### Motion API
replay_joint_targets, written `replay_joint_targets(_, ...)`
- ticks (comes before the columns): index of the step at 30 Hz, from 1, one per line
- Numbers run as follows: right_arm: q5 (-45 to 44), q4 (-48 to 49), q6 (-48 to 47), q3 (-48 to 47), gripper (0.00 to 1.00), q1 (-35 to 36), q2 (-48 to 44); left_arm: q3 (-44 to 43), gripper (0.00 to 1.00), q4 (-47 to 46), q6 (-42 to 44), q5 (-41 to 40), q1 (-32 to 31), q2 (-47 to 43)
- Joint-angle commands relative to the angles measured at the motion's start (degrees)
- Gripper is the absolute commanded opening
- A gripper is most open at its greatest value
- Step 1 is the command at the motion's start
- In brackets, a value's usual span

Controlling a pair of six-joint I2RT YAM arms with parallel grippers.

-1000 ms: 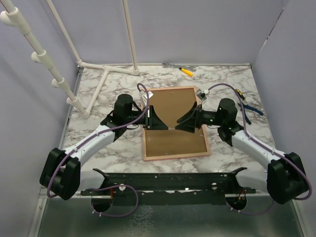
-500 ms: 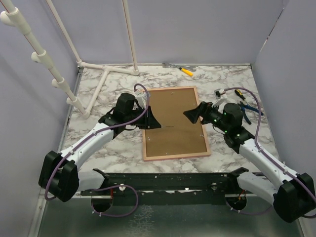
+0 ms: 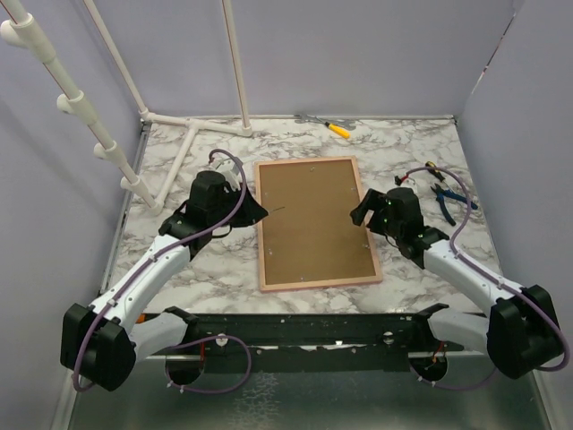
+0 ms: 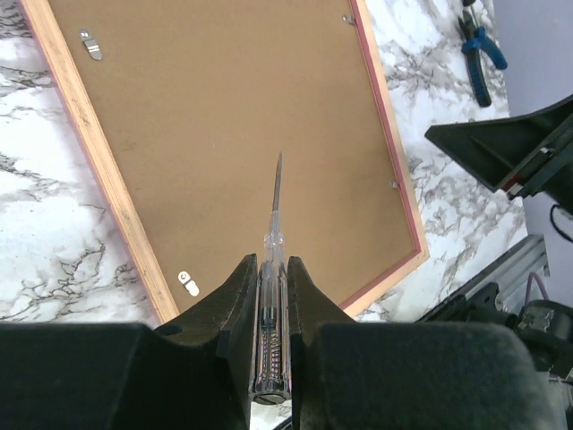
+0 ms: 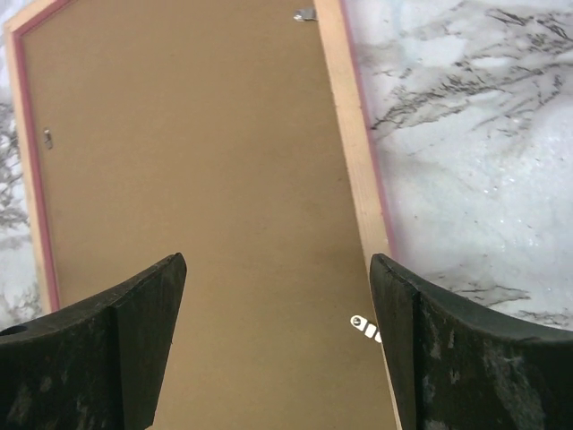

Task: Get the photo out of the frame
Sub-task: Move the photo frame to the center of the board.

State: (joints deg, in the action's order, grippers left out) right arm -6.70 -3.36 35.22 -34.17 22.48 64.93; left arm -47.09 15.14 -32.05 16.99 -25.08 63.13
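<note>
The frame [image 3: 312,222] lies face down in the middle of the table, brown back up inside a thin pink border. The photo is hidden under that back. Small metal clips [image 4: 188,283] sit along the back's edges. My left gripper [image 3: 255,212] hovers at the frame's left edge, shut on a clear-handled screwdriver [image 4: 276,215]. Its thin blade points out over the brown back [image 4: 224,107]. My right gripper [image 3: 361,211] hangs at the frame's right edge, open with nothing between its fingers. In the right wrist view it [image 5: 277,269] spans the back [image 5: 197,161], with a clip [image 5: 365,327] by its right finger.
A white pipe stand [image 3: 179,152] occupies the back left. A yellow-handled screwdriver [image 3: 338,130] lies at the back edge and blue pliers [image 3: 445,199] at the right, behind my right arm. A black rail [image 3: 304,327] runs along the near edge. Grey walls close in three sides.
Both grippers have drawn apart from over the frame's middle to its left and right edges. The right jaws have opened wider. The left still grips the screwdriver.
</note>
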Motion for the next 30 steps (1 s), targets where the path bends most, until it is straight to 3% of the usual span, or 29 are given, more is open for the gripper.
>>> replay_joint_targets(1, -5.29, -3.67, 3.23, 0.87, 0.86, -0.57, 2.73, 1.29, 0.0, -1.48, -1.95, -3.63, 0.84, -1.46)
replay_joint_targets(13, 1.17, -0.48, 4.27, 0.96, 0.85, -2.92, 11.34, 4.33, 0.0, -4.99, -4.02, -0.42, 1.58, -1.19)
replay_joint_targets(23, 16.0, 5.01, -0.08, 0.51, 0.65, -3.05, 14.44, 6.04, 0.0, -10.26, -7.55, 1.36, 2.46, 0.07)
replay_joint_targets(30, 12.22, 4.32, -2.26, -2.18, 0.59, -3.13, 16.08, 6.1, 0.0, -12.83, -9.01, -1.61, 2.67, 0.76)
